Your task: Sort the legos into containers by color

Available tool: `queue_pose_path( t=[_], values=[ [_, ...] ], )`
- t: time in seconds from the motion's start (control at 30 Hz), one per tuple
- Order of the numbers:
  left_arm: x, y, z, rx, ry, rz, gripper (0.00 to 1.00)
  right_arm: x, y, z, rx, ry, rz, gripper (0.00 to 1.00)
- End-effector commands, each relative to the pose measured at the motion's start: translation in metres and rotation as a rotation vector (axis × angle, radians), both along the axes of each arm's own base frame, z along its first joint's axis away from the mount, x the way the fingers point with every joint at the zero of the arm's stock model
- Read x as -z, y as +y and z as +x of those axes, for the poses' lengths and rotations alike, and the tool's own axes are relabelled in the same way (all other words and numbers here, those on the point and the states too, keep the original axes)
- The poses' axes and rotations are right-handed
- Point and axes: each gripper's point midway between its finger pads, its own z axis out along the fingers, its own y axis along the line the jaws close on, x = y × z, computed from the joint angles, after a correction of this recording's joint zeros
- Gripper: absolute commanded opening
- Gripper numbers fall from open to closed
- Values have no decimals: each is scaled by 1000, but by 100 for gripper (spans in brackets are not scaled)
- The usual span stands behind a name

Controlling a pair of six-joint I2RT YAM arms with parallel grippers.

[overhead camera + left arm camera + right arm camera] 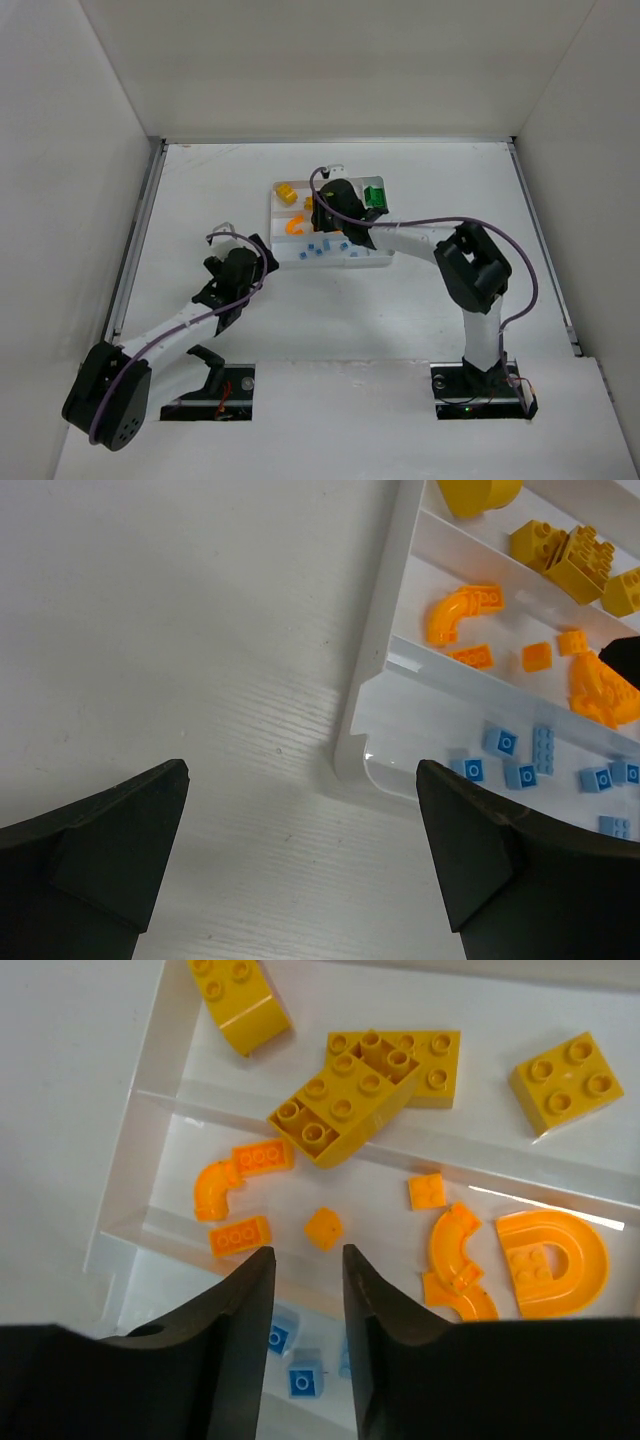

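Legos all inside tray at 12 o'clock on table: yellow bricks in far section, orange pieces in middle, small blue ones in near, green brick at tray's 2 o'clock end; one colour per section, so sort looks near done. Right gripper above orange section, jaws slightly parted, nothing between; arm elbow-bent, reaching toward 10 o'clock. Left gripper at tray's 8 o'clock over bare table, jaws wide, empty, probably keeping clear
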Motion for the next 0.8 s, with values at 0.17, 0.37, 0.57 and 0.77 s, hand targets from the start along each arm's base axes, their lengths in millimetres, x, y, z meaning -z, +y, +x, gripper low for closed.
queue_pose_path(
  t=[0.17, 0.37, 0.57, 0.77],
  values=[
    [6, 16, 1, -54, 30, -17, 100, -74, -27, -18, 43, -125, 70, 47],
    [4, 25, 0, -92, 21, -27, 100, -65, -113, -54, 215, -187, 31, 56],
    [11, 32, -1, -134, 73, -25, 100, -53, -201, -77, 452, -252, 43, 73],
    [9, 43, -5, -177, 92, -13, 100, -40, -250, -96, 632, -291, 72, 82]
  ],
)
